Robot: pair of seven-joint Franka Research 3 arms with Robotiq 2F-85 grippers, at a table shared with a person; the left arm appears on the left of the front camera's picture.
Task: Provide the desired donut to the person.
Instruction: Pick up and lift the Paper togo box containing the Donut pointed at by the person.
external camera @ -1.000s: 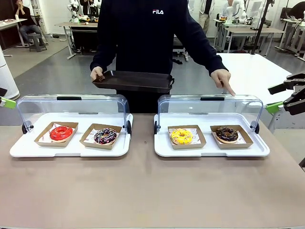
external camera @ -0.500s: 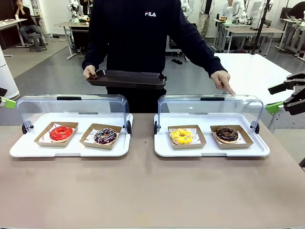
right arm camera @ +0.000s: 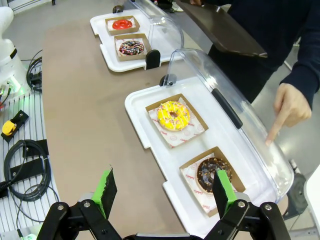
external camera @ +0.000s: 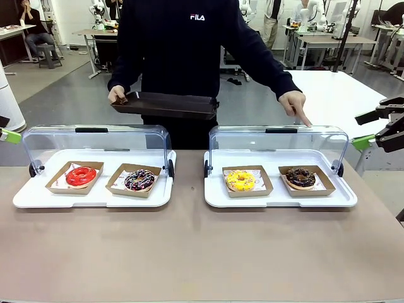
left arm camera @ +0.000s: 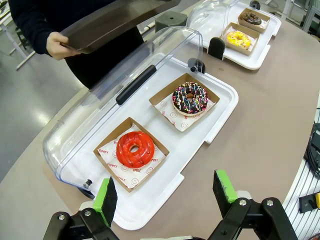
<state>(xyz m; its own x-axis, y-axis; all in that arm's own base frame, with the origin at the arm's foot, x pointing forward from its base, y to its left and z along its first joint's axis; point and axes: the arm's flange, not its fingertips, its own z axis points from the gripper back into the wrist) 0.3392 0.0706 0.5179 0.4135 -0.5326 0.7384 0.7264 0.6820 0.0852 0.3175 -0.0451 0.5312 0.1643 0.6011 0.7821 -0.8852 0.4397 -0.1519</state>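
Where person (external camera: 189, 57) stands, tan table (external camera: 202, 252), grey floor (external camera: 63, 95), distant desks (external camera: 328, 39).

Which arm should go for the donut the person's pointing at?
Right. The person's hand points at the chocolate donut in the right-hand tray; the right gripper hovers on that side, jaws open. The left gripper hangs over the other tray.

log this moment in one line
person's hand: pointing over rightmost chocolate donut | tray: person holds | left gripper: open | right gripper: open

Black-sleeved person (external camera: 183, 57) points down toward chocolate sprinkled donut (external camera: 300, 177).
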